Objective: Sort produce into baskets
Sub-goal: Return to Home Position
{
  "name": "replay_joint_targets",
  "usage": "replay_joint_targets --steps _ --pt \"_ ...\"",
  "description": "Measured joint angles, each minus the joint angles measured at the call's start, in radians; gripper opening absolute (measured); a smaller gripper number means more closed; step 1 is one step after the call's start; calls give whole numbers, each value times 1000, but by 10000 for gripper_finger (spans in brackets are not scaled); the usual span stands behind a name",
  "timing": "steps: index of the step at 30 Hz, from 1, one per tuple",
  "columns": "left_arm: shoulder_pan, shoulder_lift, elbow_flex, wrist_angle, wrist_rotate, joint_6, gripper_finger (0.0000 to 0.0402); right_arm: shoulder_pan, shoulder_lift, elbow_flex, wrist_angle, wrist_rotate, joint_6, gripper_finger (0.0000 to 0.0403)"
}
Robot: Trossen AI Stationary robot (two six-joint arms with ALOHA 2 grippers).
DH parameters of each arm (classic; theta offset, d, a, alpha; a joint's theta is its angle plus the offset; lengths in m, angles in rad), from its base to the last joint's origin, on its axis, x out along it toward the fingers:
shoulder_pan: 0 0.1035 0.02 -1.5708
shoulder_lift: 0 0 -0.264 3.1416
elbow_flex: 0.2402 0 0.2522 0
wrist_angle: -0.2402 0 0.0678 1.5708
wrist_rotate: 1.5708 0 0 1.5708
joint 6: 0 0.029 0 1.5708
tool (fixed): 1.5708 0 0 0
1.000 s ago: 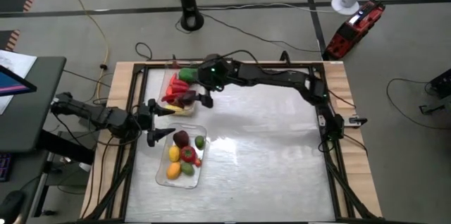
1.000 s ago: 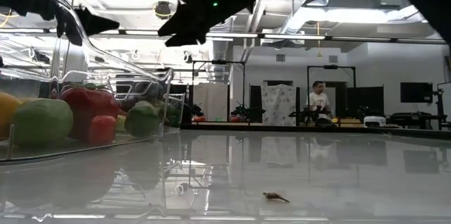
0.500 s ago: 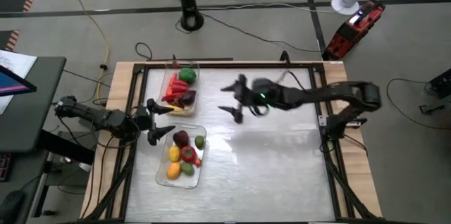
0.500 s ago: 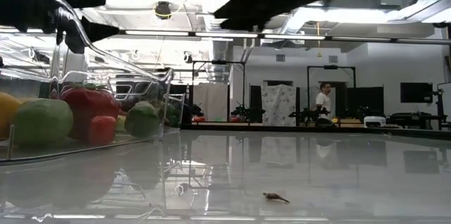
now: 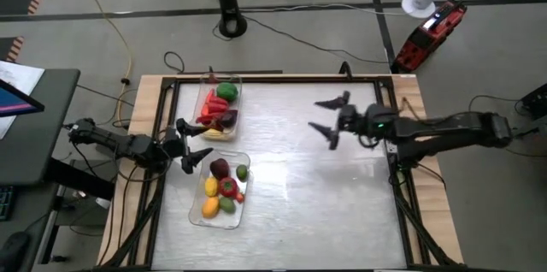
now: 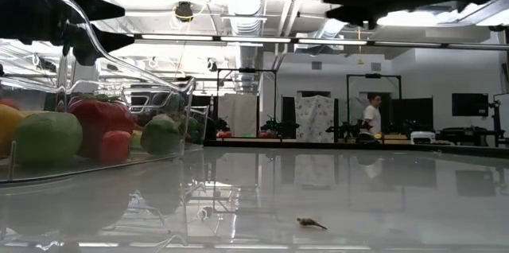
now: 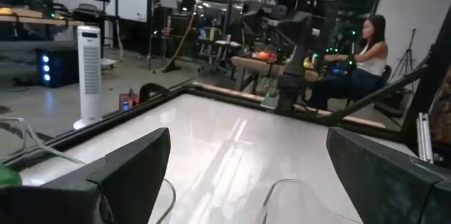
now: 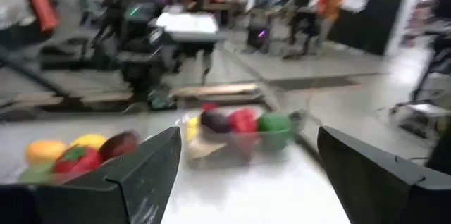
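Note:
Two clear trays stand at the table's left. The far tray holds green, red and dark purple produce. The near tray holds dark purple, green, yellow, red and orange pieces. My left gripper is open and empty, between the two trays at their left side. My right gripper is open and empty, above the bare table right of centre. The right wrist view shows both trays ahead: the far tray and the near tray. The low view shows the near tray close up.
The table's middle and right are bare white surface. A small brown scrap lies near the front. A black frame rims the table. A person sits beyond the table's right side; a fan base and a red tool are on the floor.
My right gripper has swung from over the far tray toward the table's right edge, across the middle of the table, carrying nothing. My left gripper has stayed between the trays. The produce in both trays has not moved.

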Motion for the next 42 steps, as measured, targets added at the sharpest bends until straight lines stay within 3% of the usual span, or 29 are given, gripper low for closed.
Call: replay_joint_targets --steps 8,13,19,26,32,42 --pt "0 0 -1 -3 -6 5 368 -97 -264 -143 -58 -95 31 358" --pt "0 0 -1 27 -48 37 368 -210 -339 -186 -101 -234 65 358" --pt "0 0 -1 28 -43 48 368 -285 -426 -268 -46 -255 92 358" --pt "0 0 -2 21 -137 102 368 -267 -542 -386 21 -72 99 358" --pt "0 0 -2 14 -130 103 368 -203 -640 -409 4 35 98 358" --pt "0 0 -3 30 -180 164 368 -7 -836 -408 -257 262 128 358"
